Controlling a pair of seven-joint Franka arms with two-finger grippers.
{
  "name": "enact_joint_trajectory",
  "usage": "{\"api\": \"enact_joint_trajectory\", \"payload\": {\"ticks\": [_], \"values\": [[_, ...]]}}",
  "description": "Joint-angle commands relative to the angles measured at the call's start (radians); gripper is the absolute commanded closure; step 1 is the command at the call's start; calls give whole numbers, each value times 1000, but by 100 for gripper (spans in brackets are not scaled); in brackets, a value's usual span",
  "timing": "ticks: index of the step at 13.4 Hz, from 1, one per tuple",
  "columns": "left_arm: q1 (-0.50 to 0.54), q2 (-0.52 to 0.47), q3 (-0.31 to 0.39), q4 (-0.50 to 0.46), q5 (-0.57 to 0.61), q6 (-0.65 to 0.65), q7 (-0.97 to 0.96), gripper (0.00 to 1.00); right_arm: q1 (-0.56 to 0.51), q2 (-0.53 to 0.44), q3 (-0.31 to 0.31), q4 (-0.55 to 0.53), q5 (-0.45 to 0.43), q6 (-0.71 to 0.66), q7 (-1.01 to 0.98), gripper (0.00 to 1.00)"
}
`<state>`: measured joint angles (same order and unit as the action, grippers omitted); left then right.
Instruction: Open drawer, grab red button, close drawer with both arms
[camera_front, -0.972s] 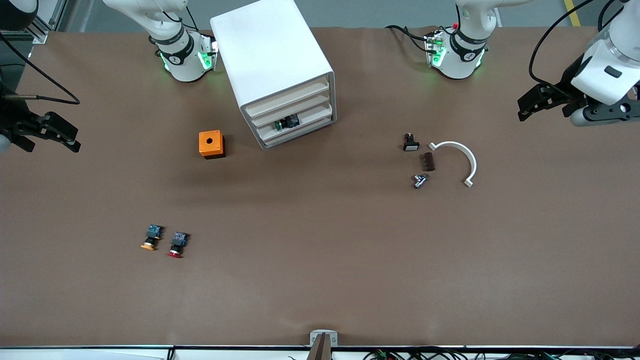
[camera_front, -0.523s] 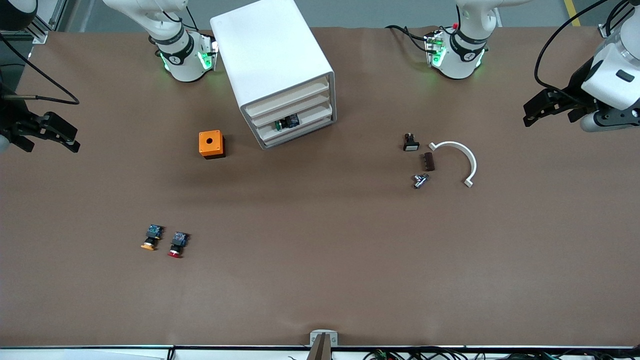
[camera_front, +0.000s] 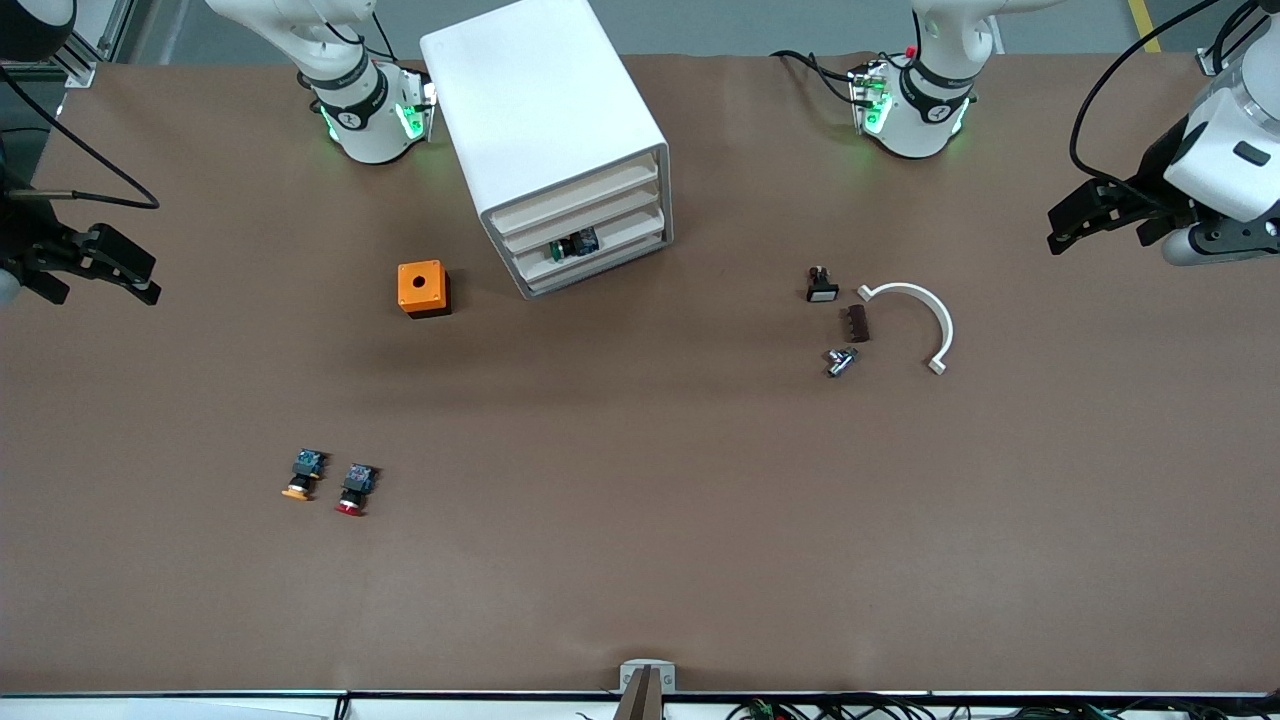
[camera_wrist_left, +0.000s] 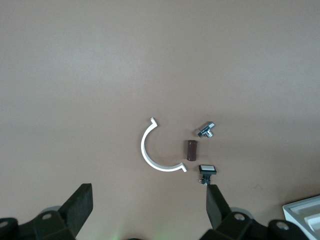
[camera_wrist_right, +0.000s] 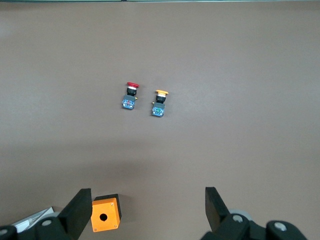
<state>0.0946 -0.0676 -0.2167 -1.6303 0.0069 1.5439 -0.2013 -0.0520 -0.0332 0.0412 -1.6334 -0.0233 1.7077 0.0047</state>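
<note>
While both tools hang wide open, empty, button lies flat, red cap toward front camera.

The front camera sits high across the table from the robots and looks steeply down, taking in the whole brown surface with both arm bases along its far edge.

The left wrist camera looks almost straight down from well above the table's left-arm end, past the open fingertips of the left gripper. It shares the white curved piece with the front view.

The right wrist camera looks down likewise from high over the right-arm end, past the spread right gripper. It shares the button and the orange cube with the front view.
</note>
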Motion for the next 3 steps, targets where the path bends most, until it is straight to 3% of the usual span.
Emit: {"api": "enact_joint_trajectory", "payload": {"ticks": [1,3], "values": [[7,9,-9,24,41,-28,-1,0,-19,-16,16,-2,-20,-5,-12,0],[7,9,-9,26,41,-30,-3,0,-19,-16,16,-3,-20,-5,-11,0]]}}
